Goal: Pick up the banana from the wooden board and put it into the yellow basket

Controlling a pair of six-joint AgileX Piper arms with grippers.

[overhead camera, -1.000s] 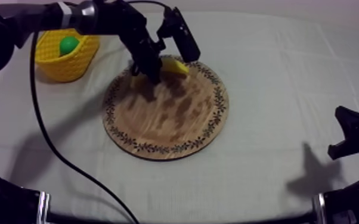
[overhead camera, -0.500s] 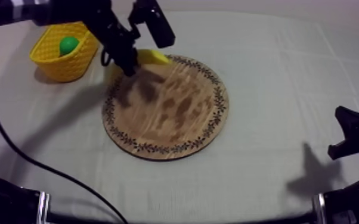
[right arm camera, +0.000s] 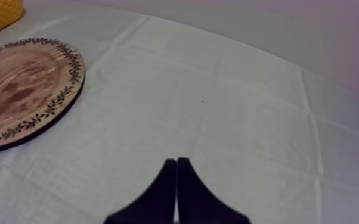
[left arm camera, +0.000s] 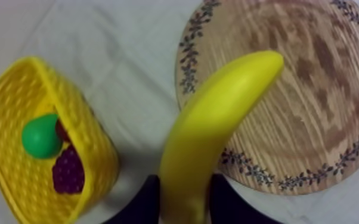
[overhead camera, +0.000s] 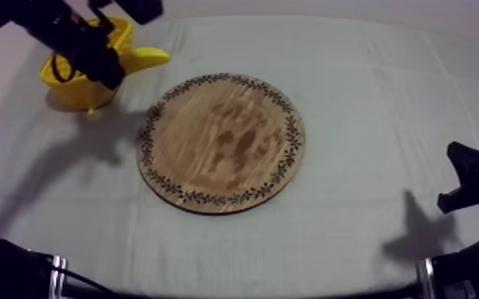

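Over at the far left of the desk [overhead camera: 386,95], my left fingers [overhead camera: 112,71] were clamped around the middle of the banana [overhead camera: 146,57]. It was off the board [overhead camera: 223,143], hanging at the board-side rim of the basket [overhead camera: 72,91], not in it yet. On the wrist camera a black finger sat either side of the held middle, and one tip reached out above the board's patterned edge. I'd call it a light, stiff, glossy toy. Held near the middle, that curve could still swivel in the grip. Low at the right, my right fingers [right arm camera: 175,170] lay pressed together on nothing. A pear [left arm camera: 40,136] and grapes [left arm camera: 68,170] sat in the basket. Hard to read: the gripped middle itself, much of the basket under my arm from above, and how high the banana hung.
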